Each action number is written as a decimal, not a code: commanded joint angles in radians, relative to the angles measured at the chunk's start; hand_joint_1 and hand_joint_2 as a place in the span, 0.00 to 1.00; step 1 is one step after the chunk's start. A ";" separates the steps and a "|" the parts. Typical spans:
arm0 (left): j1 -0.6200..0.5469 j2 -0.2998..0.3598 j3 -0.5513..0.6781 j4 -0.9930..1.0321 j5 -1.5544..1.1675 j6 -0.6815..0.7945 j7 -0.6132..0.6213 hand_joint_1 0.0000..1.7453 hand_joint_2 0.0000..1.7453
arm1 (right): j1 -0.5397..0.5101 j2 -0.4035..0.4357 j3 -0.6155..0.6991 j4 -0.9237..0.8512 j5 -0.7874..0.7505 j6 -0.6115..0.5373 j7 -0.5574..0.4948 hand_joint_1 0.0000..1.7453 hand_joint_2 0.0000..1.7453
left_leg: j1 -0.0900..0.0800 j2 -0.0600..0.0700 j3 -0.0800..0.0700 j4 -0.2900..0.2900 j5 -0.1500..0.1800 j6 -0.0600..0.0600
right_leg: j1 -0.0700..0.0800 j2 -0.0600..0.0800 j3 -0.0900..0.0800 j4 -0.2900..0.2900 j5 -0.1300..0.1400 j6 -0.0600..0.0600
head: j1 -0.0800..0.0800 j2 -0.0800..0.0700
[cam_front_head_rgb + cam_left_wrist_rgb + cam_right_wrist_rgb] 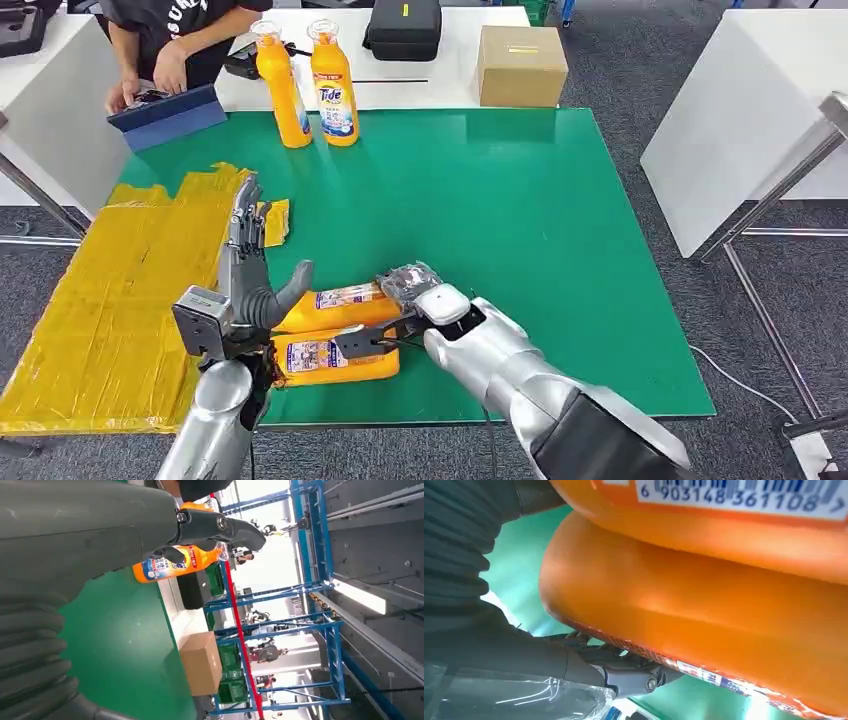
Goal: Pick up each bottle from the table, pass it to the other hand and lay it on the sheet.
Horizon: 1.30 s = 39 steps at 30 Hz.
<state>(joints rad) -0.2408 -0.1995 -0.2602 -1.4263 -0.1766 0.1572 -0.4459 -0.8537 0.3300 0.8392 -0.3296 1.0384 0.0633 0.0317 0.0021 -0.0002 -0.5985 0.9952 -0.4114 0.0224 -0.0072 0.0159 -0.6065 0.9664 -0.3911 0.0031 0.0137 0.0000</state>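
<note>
- The right hand (420,300) wraps a lying bottle (335,308), with a second bottle (335,358) just beside it.
- The left hand (250,265) waits open well above the bottle.
- Lift slowly, then pass it over.
- The sheet (110,300) lies beyond the left hand.

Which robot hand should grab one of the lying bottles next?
Probably the right hand: its fingers already reach around one of the two lying bottles. The left hand is raised, fingers spread, holding nothing, nearer the yellow sheet, ready to receive.

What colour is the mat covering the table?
Green mat, clearest in the head view.
</note>
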 commanded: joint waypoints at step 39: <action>0.012 0.003 0.033 0.000 -0.016 0.069 0.010 0.00 1.00 | 0.050 -0.050 -0.286 -0.206 0.092 -0.600 0.109 1.00 1.00 | 0.000 -0.002 0.000 0.000 -0.001 -0.001 | 0.000 -0.002 0.001 0.000 -0.002 0.000 | 0.000 0.000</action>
<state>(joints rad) -0.2111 -0.1995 -0.2502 -1.4515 -0.1919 0.2243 -0.4372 -0.7788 0.2949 0.6253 -0.5360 1.1131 -0.5070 0.1350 0.0021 -0.0007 -0.6006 0.9954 -0.4113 0.0225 -0.0076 0.0158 -0.6078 0.9665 -0.3911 0.0032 0.0137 0.0000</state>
